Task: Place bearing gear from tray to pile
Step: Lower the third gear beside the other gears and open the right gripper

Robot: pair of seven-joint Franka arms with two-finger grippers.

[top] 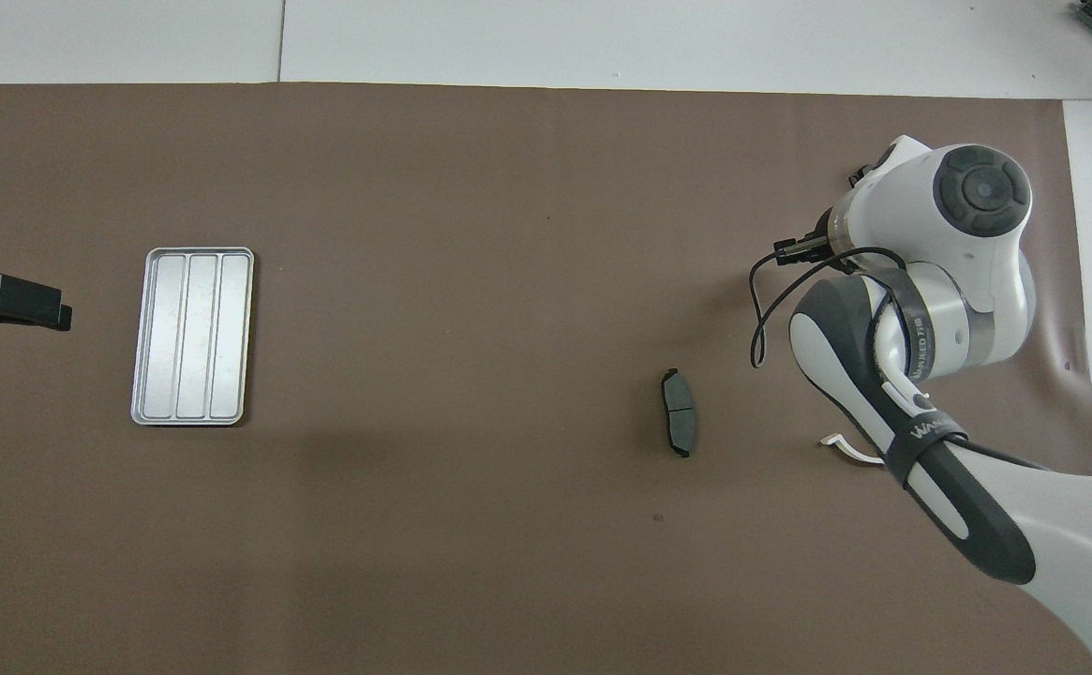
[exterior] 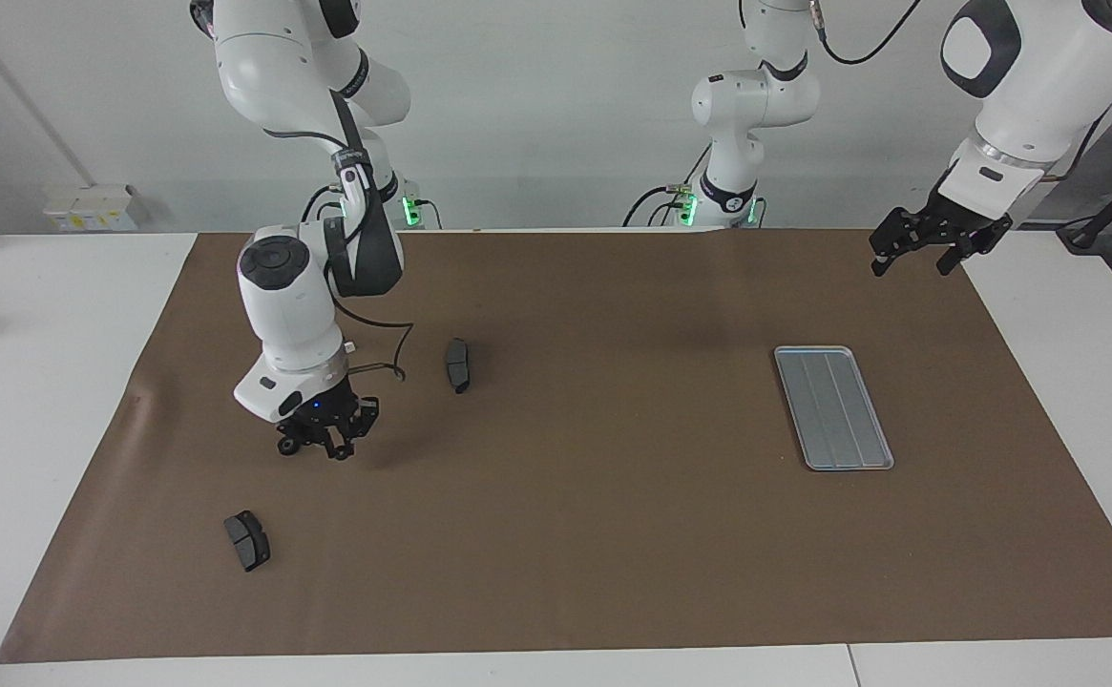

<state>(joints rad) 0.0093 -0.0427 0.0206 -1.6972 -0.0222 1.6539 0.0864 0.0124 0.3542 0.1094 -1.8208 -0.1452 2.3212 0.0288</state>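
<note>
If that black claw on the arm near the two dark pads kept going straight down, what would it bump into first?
The right gripper points down, shut on a small dark piece, seemingly a gear. Below it lies the brown mat, where the gear pile sits. One gear shows beside it. It would probably meet the mat or a hidden gear; depth is unclear.

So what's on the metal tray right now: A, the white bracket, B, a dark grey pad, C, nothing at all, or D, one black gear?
C: the tray shows only its bare grooved floor in the facing and overhead views, lying toward the left arm's end of the brown mat, with no part resting in it.
</note>
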